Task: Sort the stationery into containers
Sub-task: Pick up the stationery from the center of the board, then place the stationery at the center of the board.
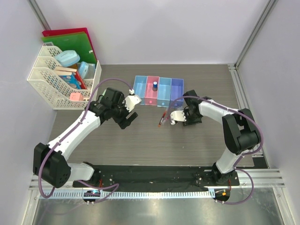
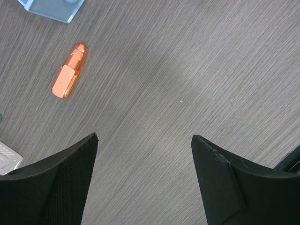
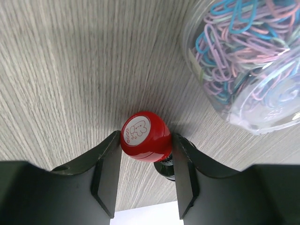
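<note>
Right wrist view: red round-topped plastic stamp (image 3: pixel 140 132), white face with a small printed figure, sits squarely between the jaws of the right gripper (image 3: pixel 146 139). Both black fingers (image 3: pixel 107 174) press against its sides, so the jaws are clamped on it. A black part shows just under the red cap. Stamp stands on the grey wood-grain tabletop (image 3: pixel 61 70).

Ahead of these jaws and off to the right: clear plastic tub of coloured paper clips (image 3: pixel 243 61), near the stamp but not touching it.

Top view: two thin red-and-black pens (image 1: pixel 162 117) lie on the table just beside the right gripper, on its left. The row of four joined plastic bins (image 1: pixel 164 97) (light blue, pink, light blue, purple-blue) is beyond the jaws. A small blue-and-red piece (image 1: pixel 154 86) lies in the pink bin.

Left wrist view: left gripper (image 2: pixel 144 138) has its jaws wide apart, with nothing between them but bare table. Short translucent orange marker (image 2: pixel 69 70) lies flat ahead of the jaws, outside the left finger and well clear of it. A light blue bin corner (image 2: pixel 51 9) lies beyond the marker
</note>
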Controlling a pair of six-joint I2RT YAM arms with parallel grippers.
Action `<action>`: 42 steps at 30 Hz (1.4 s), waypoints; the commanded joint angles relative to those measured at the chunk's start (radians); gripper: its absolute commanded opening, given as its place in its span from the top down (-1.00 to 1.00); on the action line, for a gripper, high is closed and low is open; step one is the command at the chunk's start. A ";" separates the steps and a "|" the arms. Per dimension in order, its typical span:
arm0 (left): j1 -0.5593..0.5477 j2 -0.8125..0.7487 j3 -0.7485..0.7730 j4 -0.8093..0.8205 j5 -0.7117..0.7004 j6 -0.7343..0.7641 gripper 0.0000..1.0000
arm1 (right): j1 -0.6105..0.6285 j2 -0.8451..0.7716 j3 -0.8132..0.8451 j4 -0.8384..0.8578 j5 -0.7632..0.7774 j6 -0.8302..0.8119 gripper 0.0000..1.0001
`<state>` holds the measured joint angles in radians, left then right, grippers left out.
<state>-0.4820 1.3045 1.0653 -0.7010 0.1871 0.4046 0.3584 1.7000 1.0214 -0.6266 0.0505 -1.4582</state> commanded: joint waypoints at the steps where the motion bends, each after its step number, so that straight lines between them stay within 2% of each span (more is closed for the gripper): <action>1: 0.003 -0.037 0.007 -0.008 0.017 0.000 -0.62 | 0.007 -0.029 -0.003 0.021 -0.009 0.050 0.51; 3: 0.003 -0.040 0.004 -0.006 0.018 0.000 -0.62 | 0.005 -0.055 0.017 0.022 -0.037 0.114 0.51; 5: 0.003 -0.047 -0.002 -0.005 0.018 -0.001 -0.62 | -0.004 -0.074 0.049 0.022 -0.130 0.159 0.53; 9: 0.005 -0.054 -0.011 -0.006 0.025 0.000 -0.62 | -0.044 -0.102 0.114 0.037 -0.253 0.294 0.63; 15: 0.005 -0.071 -0.018 -0.009 0.032 0.000 -0.62 | -0.173 -0.080 0.178 0.090 -0.423 0.467 0.70; 19: 0.005 -0.083 -0.025 -0.014 0.032 0.005 -0.63 | -0.291 -0.043 0.198 0.130 -0.587 0.554 0.69; 24: 0.006 -0.083 -0.022 -0.017 0.032 0.004 -0.63 | -0.452 0.055 0.246 0.168 -0.863 0.686 0.70; 30: 0.006 -0.077 -0.018 -0.022 0.031 0.005 -0.63 | -0.527 0.179 0.264 0.251 -1.082 0.797 0.69; 33: 0.006 -0.074 -0.018 -0.023 0.031 0.003 -0.63 | -0.558 0.222 0.278 0.268 -1.144 0.817 0.69; 39: 0.008 -0.070 -0.021 -0.020 0.034 0.005 -0.63 | -0.582 0.248 0.235 0.330 -1.170 0.828 0.67; 42: 0.008 -0.060 -0.019 -0.020 0.035 0.003 -0.63 | -0.601 0.239 0.218 0.359 -1.170 0.840 0.59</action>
<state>-0.4774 1.2461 1.0412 -0.7162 0.2024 0.4046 -0.2211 1.9530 1.2572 -0.3500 -1.0546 -0.6479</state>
